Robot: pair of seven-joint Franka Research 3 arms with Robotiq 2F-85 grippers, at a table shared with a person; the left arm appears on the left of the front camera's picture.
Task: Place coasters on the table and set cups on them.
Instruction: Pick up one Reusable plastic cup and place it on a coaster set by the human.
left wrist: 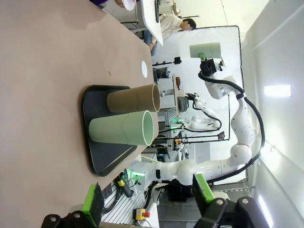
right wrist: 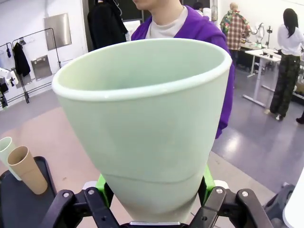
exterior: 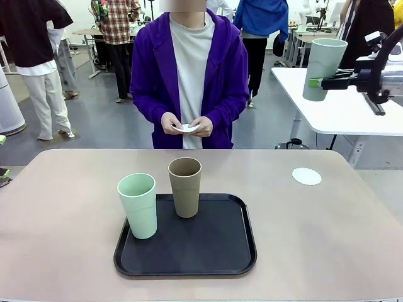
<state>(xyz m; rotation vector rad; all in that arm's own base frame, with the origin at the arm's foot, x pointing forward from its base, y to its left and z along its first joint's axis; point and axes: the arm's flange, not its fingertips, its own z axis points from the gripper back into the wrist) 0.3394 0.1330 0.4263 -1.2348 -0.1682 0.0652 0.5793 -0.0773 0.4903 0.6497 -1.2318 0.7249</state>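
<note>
One coaster (exterior: 306, 176) is lying bare near the bench's (exterior: 63, 207) far right corner. The right tool (exterior: 322, 82) is clamping a mint cup (exterior: 324, 60) high over the right side, and the left tool (left wrist: 147, 197) is gaping wide, empty. A second mint cup (exterior: 138, 204) and the tan cup (exterior: 185, 187) are standing on the tray (exterior: 220, 251), so most of the job is likely remaining.

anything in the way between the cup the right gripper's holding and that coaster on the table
Nothing visible does. The right gripper holds the mint cup upright, high at the right; the coaster lies bare, with nothing on it, well apart from the tray.
</note>
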